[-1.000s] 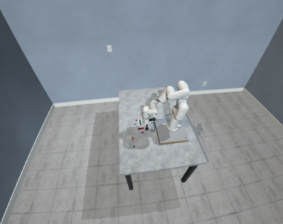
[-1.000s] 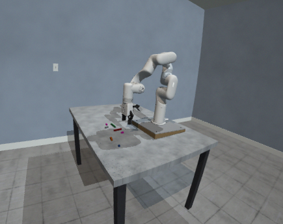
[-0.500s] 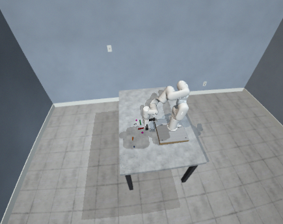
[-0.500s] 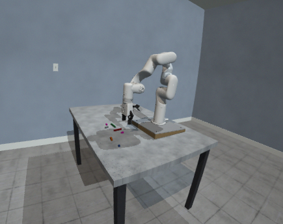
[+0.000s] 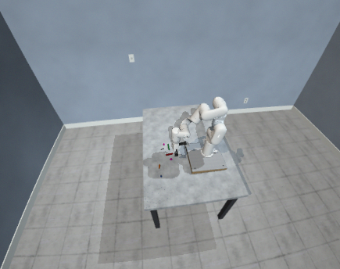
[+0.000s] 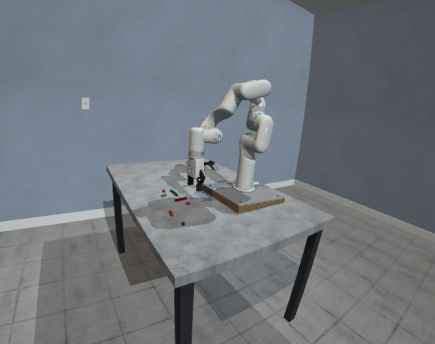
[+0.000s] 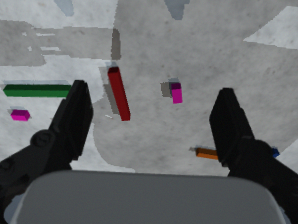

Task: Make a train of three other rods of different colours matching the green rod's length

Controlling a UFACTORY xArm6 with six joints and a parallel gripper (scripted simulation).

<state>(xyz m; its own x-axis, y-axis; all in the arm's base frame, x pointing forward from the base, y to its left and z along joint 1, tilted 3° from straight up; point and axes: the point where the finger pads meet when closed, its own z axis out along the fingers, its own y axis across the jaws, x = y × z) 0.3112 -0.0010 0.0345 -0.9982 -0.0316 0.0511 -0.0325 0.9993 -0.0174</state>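
My gripper [image 7: 152,99] is open and empty, hovering above the table over the rods. In the wrist view the red rod [image 7: 119,93] lies flat below and between the fingers, nearer the left finger. The green rod [image 7: 37,90] lies to the left, partly behind the left finger. One magenta rod [image 7: 176,93] lies right of the red rod, another [image 7: 20,115] at the far left. The orange rod [image 7: 206,153] and a blue rod [image 7: 275,152] lie by the right finger, partly hidden. In the exterior view the gripper [image 6: 195,182] stands just right of the rods; a small grey rod [image 6: 164,195] lies near the green one [image 6: 174,192].
The arm's base stands on a wooden plate [image 6: 243,197] to the right of the rods. The rods lie scattered and apart on the table top, well inside its edges.
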